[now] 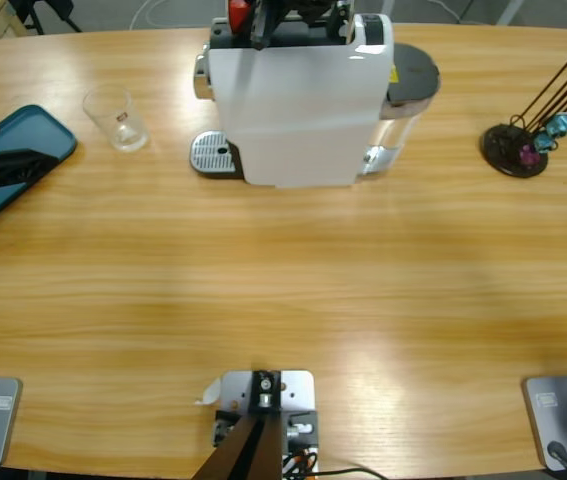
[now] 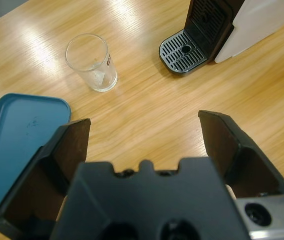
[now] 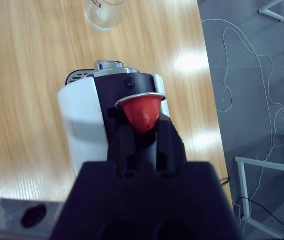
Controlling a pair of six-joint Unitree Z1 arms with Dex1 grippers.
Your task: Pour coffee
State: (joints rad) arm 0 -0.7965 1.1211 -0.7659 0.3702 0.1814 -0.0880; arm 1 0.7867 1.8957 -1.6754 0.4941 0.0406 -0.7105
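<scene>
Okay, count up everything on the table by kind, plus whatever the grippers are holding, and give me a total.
Coffee machine: 1
Glass: 1
Blue tray: 1
Black capsule rack: 1
Red capsule, gripped in the right gripper above the machine: 1
Blue and purple capsules on the rack: too small to count
Total: 5

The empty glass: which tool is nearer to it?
Left. The left tool hangs open over the table beside the glass; the right tool holds a red capsule above the coffee machine.
</scene>
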